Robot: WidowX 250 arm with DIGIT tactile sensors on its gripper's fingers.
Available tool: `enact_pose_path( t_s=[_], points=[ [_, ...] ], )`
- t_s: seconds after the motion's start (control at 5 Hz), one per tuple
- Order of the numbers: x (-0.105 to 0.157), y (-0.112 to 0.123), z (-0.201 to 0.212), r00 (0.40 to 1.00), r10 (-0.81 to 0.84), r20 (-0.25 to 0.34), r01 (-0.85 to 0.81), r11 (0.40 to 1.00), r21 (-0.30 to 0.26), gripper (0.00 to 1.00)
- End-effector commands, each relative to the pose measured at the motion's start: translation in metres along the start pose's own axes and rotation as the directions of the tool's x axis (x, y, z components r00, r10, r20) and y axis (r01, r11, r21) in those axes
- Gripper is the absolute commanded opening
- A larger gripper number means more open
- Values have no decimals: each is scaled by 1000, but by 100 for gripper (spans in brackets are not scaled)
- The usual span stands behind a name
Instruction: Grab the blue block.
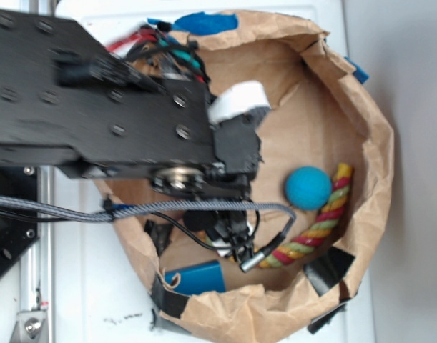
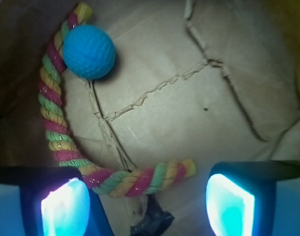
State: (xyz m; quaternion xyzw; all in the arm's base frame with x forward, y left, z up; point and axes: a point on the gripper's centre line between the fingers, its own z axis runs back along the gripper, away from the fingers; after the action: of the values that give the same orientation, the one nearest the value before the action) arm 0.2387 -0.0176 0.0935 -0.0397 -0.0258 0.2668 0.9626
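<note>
Blue block [image 1: 196,277] lies apart from hand [image 2: 147,206] (fingers spread, empty).

Blue block [image 1: 195,277] lies inside the paper bag [image 1: 361,179]'s lower rim; ball [image 1: 308,188] touches the rope [image 1: 320,221].

Robot lab — mounted arm [image 1: 96,100], taped paper bag [image 1: 361,179]

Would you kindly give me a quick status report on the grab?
Gripper open, empty. Blue block by bag wall. Rope lies under the jaws.
</note>
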Motion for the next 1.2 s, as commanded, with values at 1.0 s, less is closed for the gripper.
enact_pose_path(
  t_s=[1.0],
  points=[
    [-36, -42, -7, 995, -26, -92, 13, 990, -142, 100]
  ],
)
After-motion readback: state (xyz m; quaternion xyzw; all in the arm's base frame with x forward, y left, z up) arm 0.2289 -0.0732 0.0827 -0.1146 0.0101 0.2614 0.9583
